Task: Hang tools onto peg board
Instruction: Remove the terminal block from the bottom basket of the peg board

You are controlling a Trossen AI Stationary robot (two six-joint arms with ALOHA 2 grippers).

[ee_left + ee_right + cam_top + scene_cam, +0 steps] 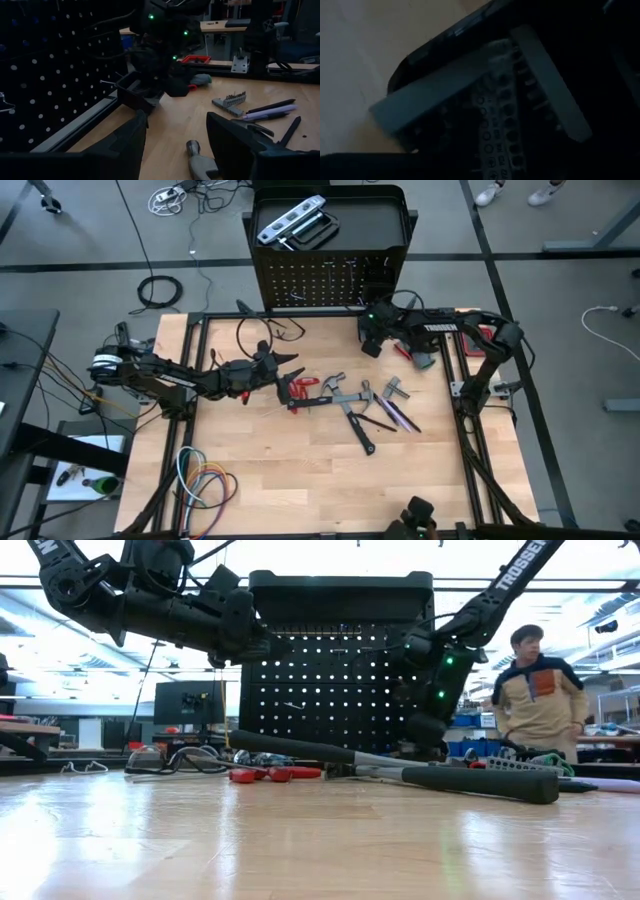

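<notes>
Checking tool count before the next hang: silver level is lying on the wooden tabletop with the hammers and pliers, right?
Not quite. The silver level lies in the black tray on top of the peg board stand, not on the tabletop. The high view shows it. The hammers and pliers are on the tabletop.

We see the wooden tabletop (300, 470) evenly lit from overhead, bright ceiling light silhouetting the peg board (330, 690) in the low view, while both wrist views stay dim, the right one blurred.
</notes>
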